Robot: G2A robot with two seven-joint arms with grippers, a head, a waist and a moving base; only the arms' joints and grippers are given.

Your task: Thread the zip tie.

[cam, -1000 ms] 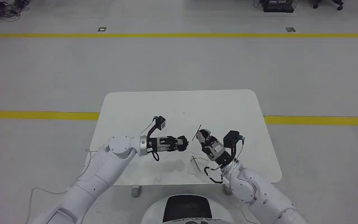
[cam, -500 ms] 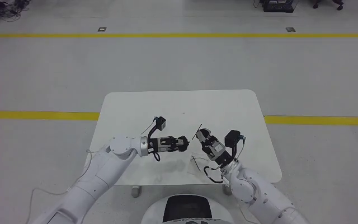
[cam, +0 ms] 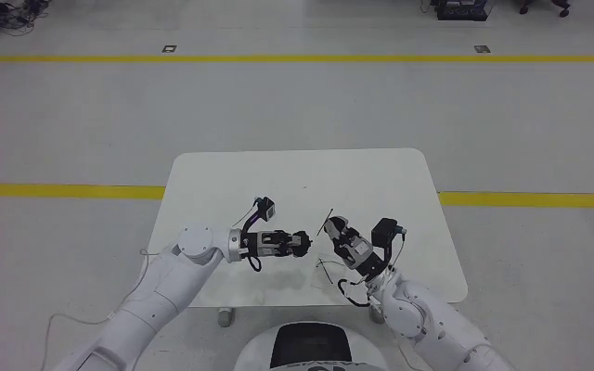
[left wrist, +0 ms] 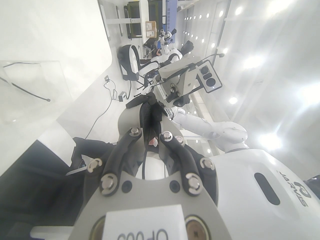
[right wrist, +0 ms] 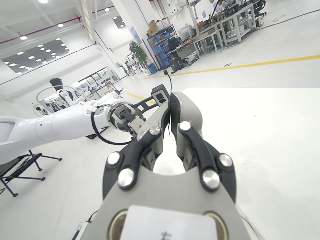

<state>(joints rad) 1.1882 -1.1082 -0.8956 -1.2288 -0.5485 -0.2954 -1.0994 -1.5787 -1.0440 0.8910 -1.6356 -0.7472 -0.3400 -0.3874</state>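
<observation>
Right wrist view: right claw (right wrist: 171, 98) pinched shut on the zip tie (right wrist: 170, 83), free end projecting beyond its fingertips; left claw (cam: 303, 240) closed nearby, so slight misalignment or slippage could defeat threading.

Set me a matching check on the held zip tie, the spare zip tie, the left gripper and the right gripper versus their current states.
1 held zip tie; 2 spare zip tie; 3 left gripper; 4 right gripper.
A shut just below the tie's head; B lying amid clear plastic on the table; C head up above the fingertips; D pointing sideways at the other gripper.
Pairs: 1-C, 2-B, 3-D, 4-A.
</observation>
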